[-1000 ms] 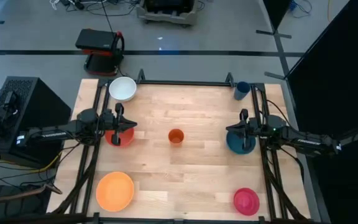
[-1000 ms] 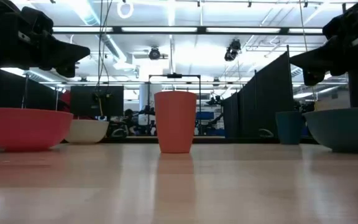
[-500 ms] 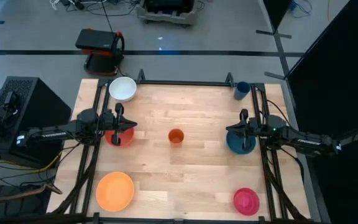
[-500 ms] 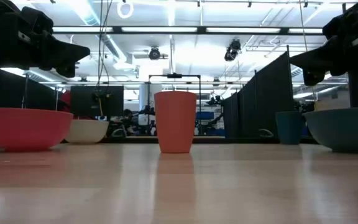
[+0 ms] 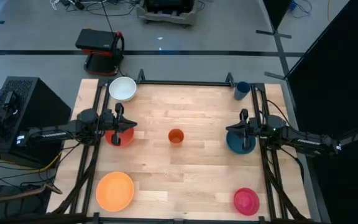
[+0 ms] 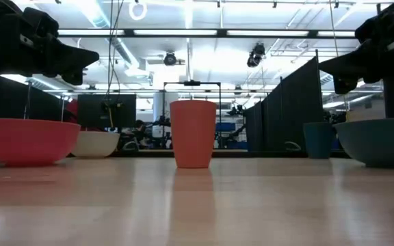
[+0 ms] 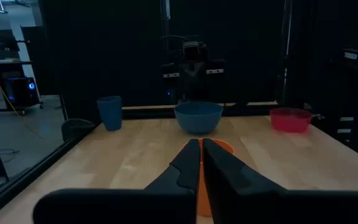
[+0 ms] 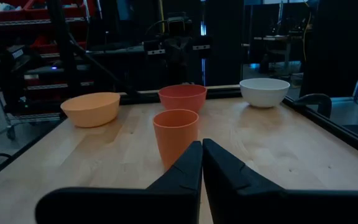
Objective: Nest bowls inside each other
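Five bowls stand apart on the wooden table, each on its base: white at the far left, red at mid left, orange at the near left, teal-blue at mid right, magenta-pink at the near right. My left gripper hangs shut and level above the red bowl, pointing toward the table's middle. My right gripper hangs shut and level above the teal-blue bowl, facing the table's middle. The wrist views show both pairs of fingers closed on nothing: left, right.
A small orange cup stands upright at the table's middle, between the two grippers. A small dark-blue cup stands at the far right corner. Dark frame rails run along the table's far, left and right edges.
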